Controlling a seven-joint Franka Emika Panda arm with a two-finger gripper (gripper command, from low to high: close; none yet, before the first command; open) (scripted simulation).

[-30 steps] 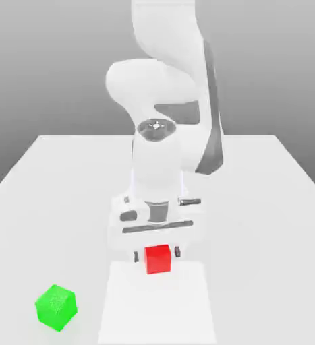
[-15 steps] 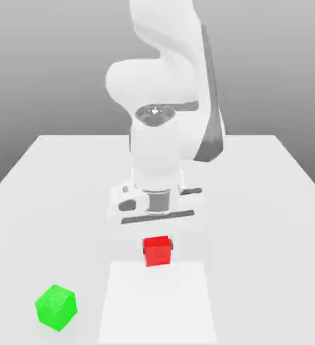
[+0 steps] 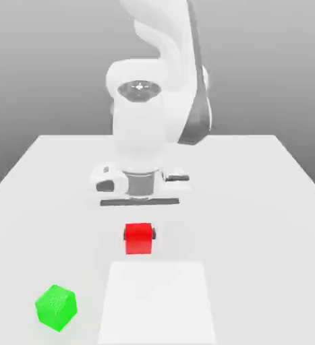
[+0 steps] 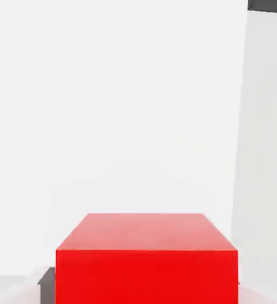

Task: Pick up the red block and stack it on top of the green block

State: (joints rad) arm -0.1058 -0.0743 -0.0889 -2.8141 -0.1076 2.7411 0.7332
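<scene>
The green block (image 3: 55,307) sits on the surface (image 3: 268,202), nearest the camera. My pincer (image 3: 139,238) pinches the red block (image 3: 138,239) in the air, farther back from the green block and toward the exterior view's right. I think I must carry it that way.

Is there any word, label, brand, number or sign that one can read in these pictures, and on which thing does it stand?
None: no readable text anywhere.
The red block has plain smooth faces.
The green block carries only a faint speckle, no letters.
The white arm and the table bear no label or brand.
</scene>
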